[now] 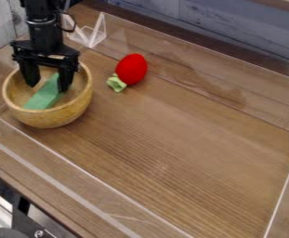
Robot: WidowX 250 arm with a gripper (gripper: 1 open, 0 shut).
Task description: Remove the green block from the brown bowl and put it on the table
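The brown bowl [22, 113] sits at the left of the table [184, 139]. Inside it the green block [43, 96] lies tilted, leaning up toward the bowl's right wall. My black gripper [48, 78] hangs straight down over the bowl, open, with its fingers [73, 78] spread either side of the block's upper end. The fingertips dip just inside the rim; nothing is held between them.
A red strawberry toy [130, 68] with a green stem lies just right of the bowl. Clear acrylic walls [91, 35] run along the table's edges. Bare wood stretches across the middle and right of the table.
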